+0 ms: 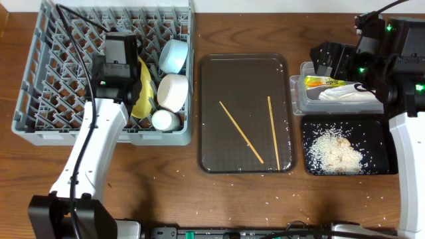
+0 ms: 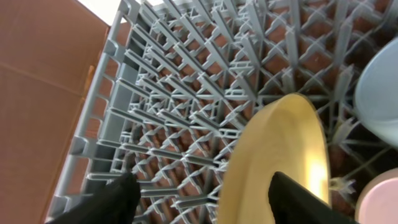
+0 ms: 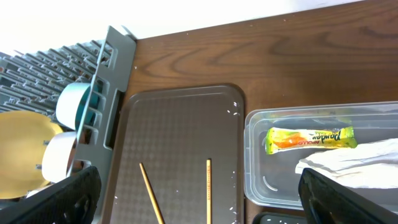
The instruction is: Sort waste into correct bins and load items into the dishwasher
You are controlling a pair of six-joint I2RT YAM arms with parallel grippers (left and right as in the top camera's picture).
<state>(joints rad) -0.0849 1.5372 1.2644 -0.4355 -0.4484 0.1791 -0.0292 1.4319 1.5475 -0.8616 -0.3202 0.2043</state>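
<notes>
The grey dish rack [image 1: 40, 86] holds a yellow plate [image 1: 143, 99] on edge, a light-blue bowl [image 1: 174, 56], a white bowl [image 1: 172, 91] and a small white cup [image 1: 164, 120]. My left gripper [image 1: 126, 60] hangs over the rack, open [image 2: 208, 199]. The plate's rim [image 2: 273, 149] stands between the fingers, close to the right one. My right gripper [image 1: 329, 60] is open and empty [image 3: 199, 199], above the clear tub's left end. The clear tub [image 1: 299, 93] holds the green-and-yellow sachet [image 3: 309, 138] and the white napkin [image 3: 354, 165]. The black tub [image 1: 309, 133] holds rice [image 1: 339, 151].
A dark-brown tray [image 1: 219, 79] lies between the rack and the tubs, with two wooden chopsticks [image 1: 240, 131] [image 1: 273, 131] on it. Scattered rice grains lie on the tray and on the wooden table near its front edge [image 1: 265, 199].
</notes>
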